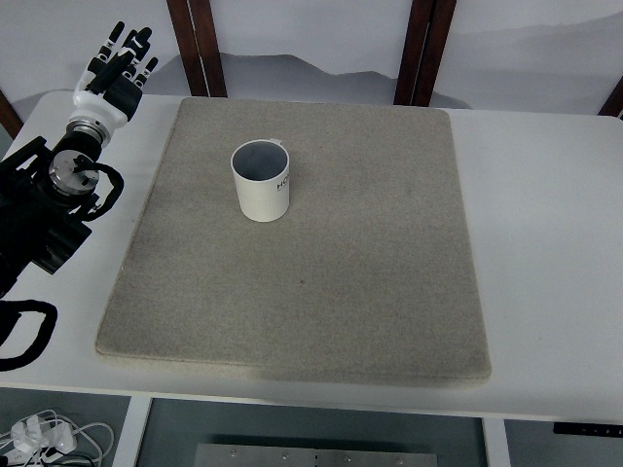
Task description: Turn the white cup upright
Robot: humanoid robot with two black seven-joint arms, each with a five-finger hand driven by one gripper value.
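Top view. The white cup [262,181] stands upright, mouth up, on the grey mat [321,292], in its far-left part. The left hand [118,64] hangs over the table's [545,243] far-left corner, well apart from the cup, fingers extended and spread apart, holding nothing.

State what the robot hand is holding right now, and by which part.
Nothing is held. The left robot hand is at the table's far left corner, fingers open, well apart from the white cup, which stands mouth-up on the grey mat.
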